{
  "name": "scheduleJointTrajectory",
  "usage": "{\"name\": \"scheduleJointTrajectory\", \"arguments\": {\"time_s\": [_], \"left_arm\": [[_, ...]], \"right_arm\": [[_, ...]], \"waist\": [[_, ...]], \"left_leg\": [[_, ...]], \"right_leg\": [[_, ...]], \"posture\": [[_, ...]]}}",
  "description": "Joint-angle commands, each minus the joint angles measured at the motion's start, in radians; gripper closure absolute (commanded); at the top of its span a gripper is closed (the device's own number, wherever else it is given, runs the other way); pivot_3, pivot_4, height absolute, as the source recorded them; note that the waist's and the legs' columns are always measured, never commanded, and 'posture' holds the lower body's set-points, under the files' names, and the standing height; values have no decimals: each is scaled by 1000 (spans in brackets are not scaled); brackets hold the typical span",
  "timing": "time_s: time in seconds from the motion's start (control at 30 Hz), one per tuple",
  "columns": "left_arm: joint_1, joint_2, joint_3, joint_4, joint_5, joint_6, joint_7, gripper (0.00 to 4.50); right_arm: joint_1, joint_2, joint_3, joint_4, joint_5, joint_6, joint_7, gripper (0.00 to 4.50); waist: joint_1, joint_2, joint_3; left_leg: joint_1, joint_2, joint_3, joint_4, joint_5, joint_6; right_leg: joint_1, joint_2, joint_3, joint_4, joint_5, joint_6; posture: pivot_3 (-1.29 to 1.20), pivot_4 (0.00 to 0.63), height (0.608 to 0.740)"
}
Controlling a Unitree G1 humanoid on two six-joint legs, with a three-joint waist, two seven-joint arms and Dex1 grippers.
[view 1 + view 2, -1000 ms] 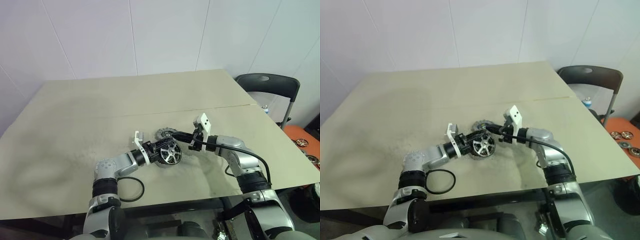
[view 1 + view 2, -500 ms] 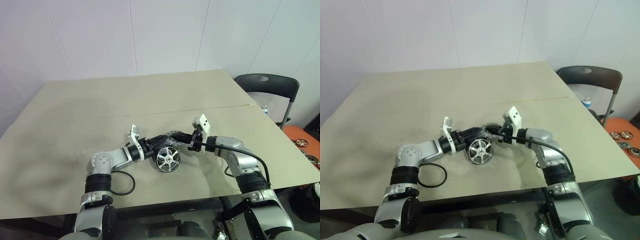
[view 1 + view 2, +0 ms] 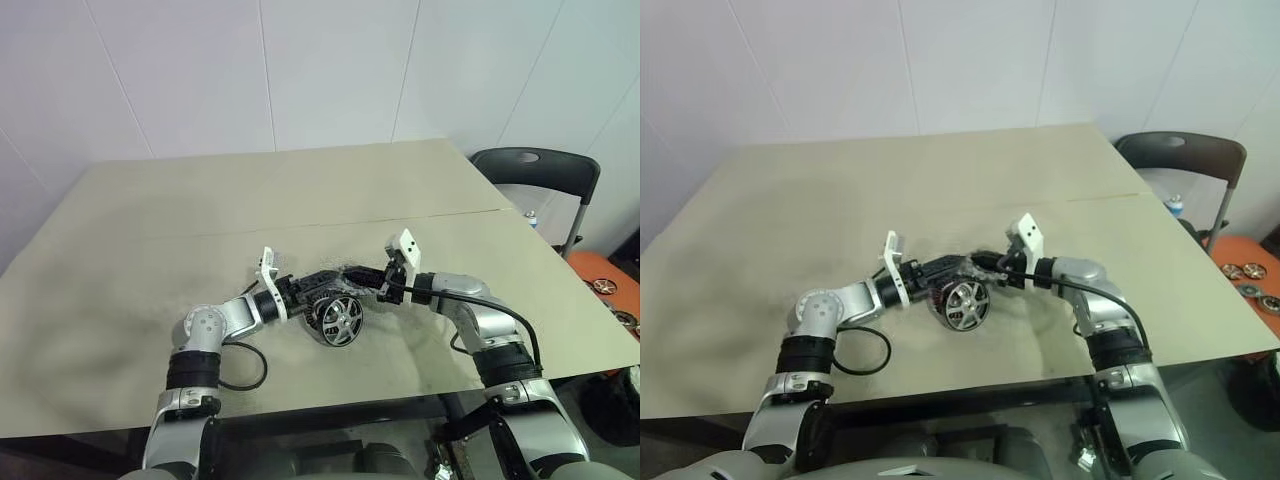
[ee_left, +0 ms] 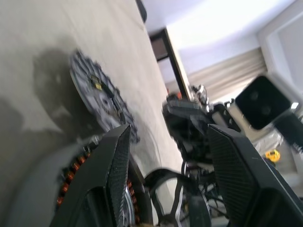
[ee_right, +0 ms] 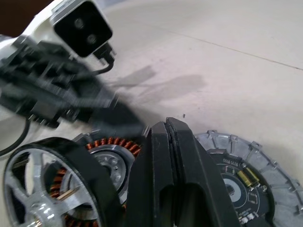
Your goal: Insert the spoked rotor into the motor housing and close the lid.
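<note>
Left wrist view has our left gripper (image 4: 165, 156) with its jaws spread and nothing pinched between them; one finger (image 4: 111, 184) sits just beside the motor housing (image 4: 71, 189), copper windings showing at its edge. Our right gripper (image 5: 163, 170) has its fingers pressed together, empty, tip just above the housing, between the housing and the lid (image 5: 246, 175).

Spoked rotor (image 3: 341, 320) is on the housing but not seated: in the right wrist view its black rim stands tilted off the windings, with a gap open on one side. From the head views the stack looks tipped up, face toward us. The lid lies flat on the table (image 3: 200, 230), just behind the housing and touching or nearly so. A black cable loop (image 3: 245, 365) is near the housing, on our left arm's side.

We judge we're mid-insertion, the lid step untouched. Next move needs the rotor squared to the housing bore and pressed flat, with the housing braced so it doesn't tip.
</note>
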Motion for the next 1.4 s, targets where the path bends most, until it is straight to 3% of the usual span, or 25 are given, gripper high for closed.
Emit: {"name": "scheduleJointTrajectory", "arguments": {"time_s": [0.03, 0.27, 0.7, 0.8, 1.0, 1.13, 1.4], "left_arm": [[-20, 15, 31, -25, -11, -40, -13, 1774], [-6, 62, 76, -45, -15, -131, -54, 1774], [60, 128, 83, -59, 72, -316, -101, 1774], [67, 134, 86, -51, 80, -330, -97, 1748], [69, 136, 82, -28, 86, -349, -95, 1748], [67, 130, 79, -24, 86, -356, -93, 1748], [72, 124, 82, -24, 88, -361, -88, 1748]], "right_arm": [[-16, -25, -23, -85, 47, 13, 42, 4500], [30, -167, 84, -253, 13, 72, 157, 4500], [-49, -172, 170, -270, -107, 44, 81, 4500], [-52, -178, 180, -267, -116, 41, 85, 3966], [-45, -187, 198, -275, -126, 50, 108, 1990], [-48, -170, 222, -264, -163, 36, 81, 2162], [-42, -152, 225, -262, -178, 32, 55, 4454]], "waist": [[1, 0, 0], [3, 0, 0], [4, -2, 0], [5, -2, 0], [4, -2, 0], [3, -2, 0], [3, -4, -1]], "left_leg": [[0, 0, 0, 0, 0, 0], [-1, 0, 0, 0, 0, 0], [-1, 0, 0, 0, 0, 0], [-1, 0, 0, 0, 0, 0], [-1, 0, 0, 0, 0, 0], [-1, 0, 0, 0, 0, 0], [-1, 0, 0, 0, 0, 0]], "right_leg": [[0, 0, 0, 0, 0, 0], [0, 0, 0, -1, 0, 0], [0, 0, 0, -1, 0, 0], [0, 0, 0, -1, 0, 0], [0, 0, 0, -1, 0, 0], [0, 0, 0, -1, 0, 0], [0, 0, 0, -1, 0, 0]], "posture": [[0, 0, 740], [0, 0, 740], [0, 0, 740], [0, 0, 740], [0, 0, 740], [0, 0, 740], [0, 0, 740]]}}
